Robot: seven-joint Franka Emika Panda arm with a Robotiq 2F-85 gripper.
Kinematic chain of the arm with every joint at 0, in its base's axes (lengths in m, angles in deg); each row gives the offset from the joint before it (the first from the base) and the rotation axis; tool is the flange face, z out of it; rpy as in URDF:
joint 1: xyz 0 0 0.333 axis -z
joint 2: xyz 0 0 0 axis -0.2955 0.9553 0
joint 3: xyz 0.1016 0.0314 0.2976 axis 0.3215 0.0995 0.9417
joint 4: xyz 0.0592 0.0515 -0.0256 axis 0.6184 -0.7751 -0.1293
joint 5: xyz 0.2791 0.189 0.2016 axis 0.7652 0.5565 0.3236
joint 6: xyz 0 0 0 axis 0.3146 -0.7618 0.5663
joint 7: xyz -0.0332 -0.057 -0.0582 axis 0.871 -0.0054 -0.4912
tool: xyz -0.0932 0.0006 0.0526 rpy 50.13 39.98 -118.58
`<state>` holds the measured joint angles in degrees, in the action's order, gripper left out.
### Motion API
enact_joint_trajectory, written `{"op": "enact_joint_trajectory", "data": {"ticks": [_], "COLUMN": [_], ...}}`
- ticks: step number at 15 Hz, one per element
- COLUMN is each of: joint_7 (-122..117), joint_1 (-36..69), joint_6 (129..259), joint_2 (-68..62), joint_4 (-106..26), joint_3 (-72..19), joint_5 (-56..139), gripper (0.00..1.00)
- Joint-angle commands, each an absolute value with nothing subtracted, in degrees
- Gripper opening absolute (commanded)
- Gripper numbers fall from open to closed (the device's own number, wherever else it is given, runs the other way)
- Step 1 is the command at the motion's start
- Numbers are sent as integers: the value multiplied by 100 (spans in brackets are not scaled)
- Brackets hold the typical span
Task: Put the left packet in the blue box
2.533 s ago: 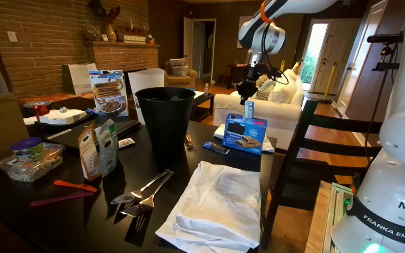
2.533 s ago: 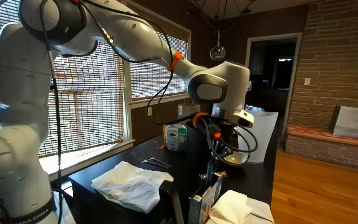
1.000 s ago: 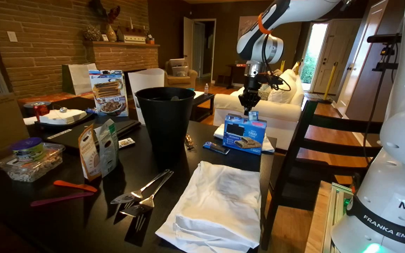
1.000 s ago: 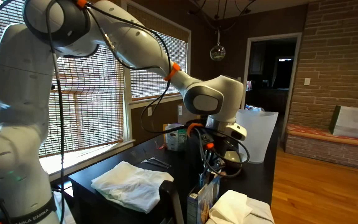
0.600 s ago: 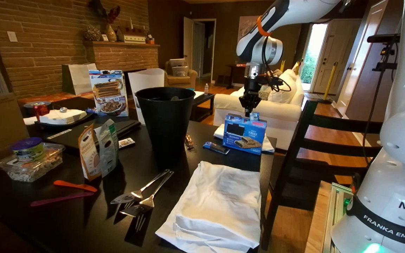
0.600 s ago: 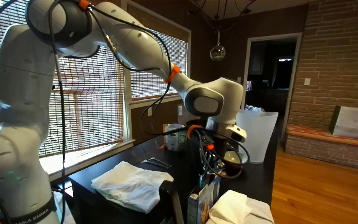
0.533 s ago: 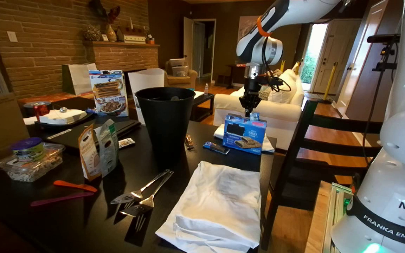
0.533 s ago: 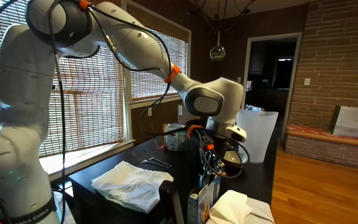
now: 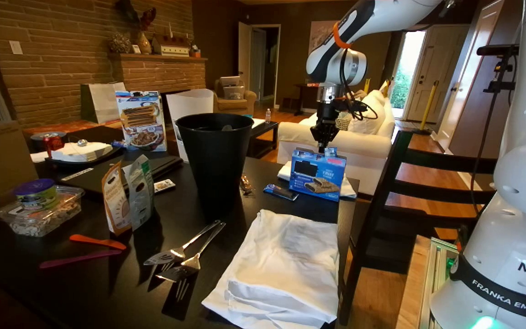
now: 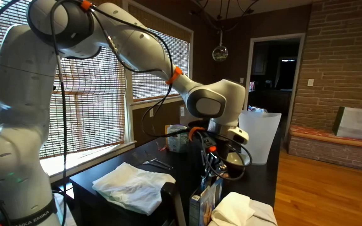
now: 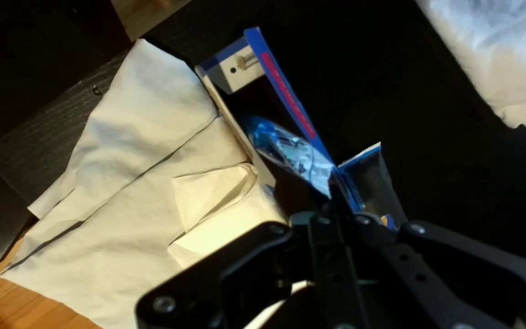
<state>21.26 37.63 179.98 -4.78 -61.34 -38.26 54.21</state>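
The blue box (image 9: 318,176) stands upright on the black table with its open top upward; it also shows in the wrist view (image 11: 286,91). The left packet (image 11: 299,155), light blue and shiny, slants down inside the box opening. Its top end pokes above the box rim in an exterior view (image 9: 330,151); its lower part is hidden. My gripper (image 9: 321,148) is just above the box's open top. In the wrist view its jaws are close together and the packet's near end meets the fingertips (image 11: 334,194).
A second, dark-blue packet (image 9: 281,192) lies on the table beside the box. A tall black bin (image 9: 215,160) stands nearby. White cloths (image 11: 153,173) lie against the box's far side, and a folded white cloth (image 9: 286,265) lies in front. A chair (image 9: 395,183) stands at the table edge.
Over the last couple of seconds my gripper has moved down with the packet, which has sunk from above the box to mostly inside it. In the last half second it has barely moved.
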Motion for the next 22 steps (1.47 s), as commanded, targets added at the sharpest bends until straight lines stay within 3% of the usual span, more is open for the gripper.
{"op": "enact_joint_trajectory", "data": {"ticks": [1,6,7,9,11,14,19,21,22], "joint_7": [1988,1992,1975,1944,1925,1880,1815,1800,1796], "joint_1": [3755,3750,3747,3740,3724,3716,3712,3711,3710], "joint_6": [18090,18085,18062,17992,18005,18016,18025,18019,18021], "joint_2": [-532,-525,-529,-551,-546,-541,-522,-522,-520], "joint_4": [-6260,-6305,-6305,-6301,-6294,-6291,-6276,-6270,-6268], "joint_3": [-3799,-3797,-3795,-3775,-3768,-3759,-3758,-3754,-3754], "joint_5": [5247,5176,5187,5259,5238,5234,5221,5229,5227], "gripper": [0,2,17,15,30,35,17,24,33]}}
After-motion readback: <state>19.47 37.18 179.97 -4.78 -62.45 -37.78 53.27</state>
